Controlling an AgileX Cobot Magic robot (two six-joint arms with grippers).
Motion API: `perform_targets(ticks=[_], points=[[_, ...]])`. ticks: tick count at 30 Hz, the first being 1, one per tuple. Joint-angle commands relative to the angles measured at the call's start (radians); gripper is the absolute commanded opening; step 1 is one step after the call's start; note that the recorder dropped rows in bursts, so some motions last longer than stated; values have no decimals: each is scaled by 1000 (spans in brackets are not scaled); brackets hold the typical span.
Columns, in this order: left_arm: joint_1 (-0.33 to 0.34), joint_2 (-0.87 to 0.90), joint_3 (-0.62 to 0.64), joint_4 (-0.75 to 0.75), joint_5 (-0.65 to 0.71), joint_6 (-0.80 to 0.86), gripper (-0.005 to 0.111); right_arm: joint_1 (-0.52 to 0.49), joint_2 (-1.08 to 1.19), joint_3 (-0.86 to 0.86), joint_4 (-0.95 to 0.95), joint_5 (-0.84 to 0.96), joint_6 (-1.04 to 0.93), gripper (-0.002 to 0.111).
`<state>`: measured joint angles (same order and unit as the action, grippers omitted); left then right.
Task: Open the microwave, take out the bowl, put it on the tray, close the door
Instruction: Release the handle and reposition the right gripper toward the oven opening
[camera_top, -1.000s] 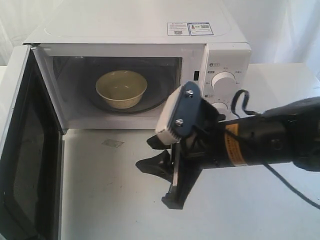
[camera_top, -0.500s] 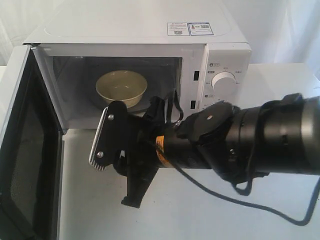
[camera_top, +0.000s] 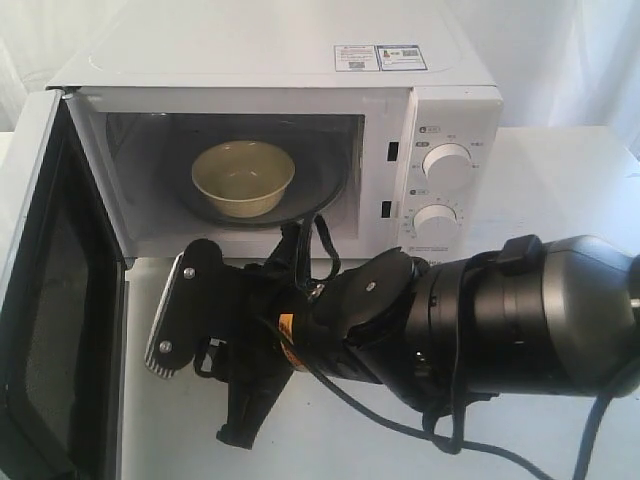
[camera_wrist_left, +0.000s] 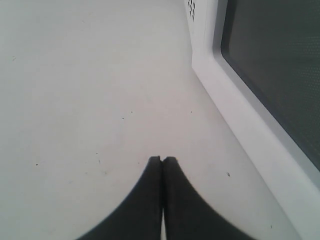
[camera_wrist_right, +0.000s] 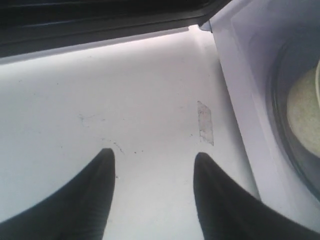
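Over the last second the right arm has swept across from in front of the dial panel. It now hangs low over the table (camera_top: 560, 170), just in front of the open mouth of the microwave (camera_top: 270, 60). The right claw (camera_wrist_right: 154, 152) is released: its two dark fingers stand well apart with only bare tabletop between them, grasping nothing.

The bowl (camera_top: 243, 177) hasn't budged. It sits upright on the glass turntable (camera_top: 320, 195) inside the cavity, untouched. The door (camera_top: 40, 300) stays swung wide to the left.

The left claw (camera_wrist_left: 161, 165) is clenched with nothing in it, and it rests close beside the door's outer face.

So the opening looks done to me, and the right arm seems to be lining up to reach in for the bowl. I can't see a tray from any view.
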<state>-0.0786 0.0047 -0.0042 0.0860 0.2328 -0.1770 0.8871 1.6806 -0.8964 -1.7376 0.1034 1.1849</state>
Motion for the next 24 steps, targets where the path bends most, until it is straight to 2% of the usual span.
perform_targets(ticks=[1, 10, 15, 16, 18, 20, 23, 24], points=[[0, -5, 4, -3, 0, -4, 0, 24, -1, 10, -7, 48, 181, 47], [0, -5, 4, -3, 0, -4, 0, 36, -6, 19, -7, 63, 553, 46], [0, -5, 4, -3, 0, -4, 0, 36, -13, 19, -7, 71, 591, 46], [0, -5, 4, -3, 0, -4, 0, 36, -15, 19, 47, 75, 505, 46], [0, -5, 4, -3, 0, -4, 0, 37, -20, 19, 239, 124, 189, 46], [0, -5, 4, -3, 0, -4, 0, 40, -20, 12, 466, 219, -288, 46], [0, -5, 4, -3, 0, -4, 0, 40, -21, -15, 765, 354, -791, 46], [0, -5, 4, -3, 0, -4, 0, 40, -24, -25, 858, 390, -901, 46]])
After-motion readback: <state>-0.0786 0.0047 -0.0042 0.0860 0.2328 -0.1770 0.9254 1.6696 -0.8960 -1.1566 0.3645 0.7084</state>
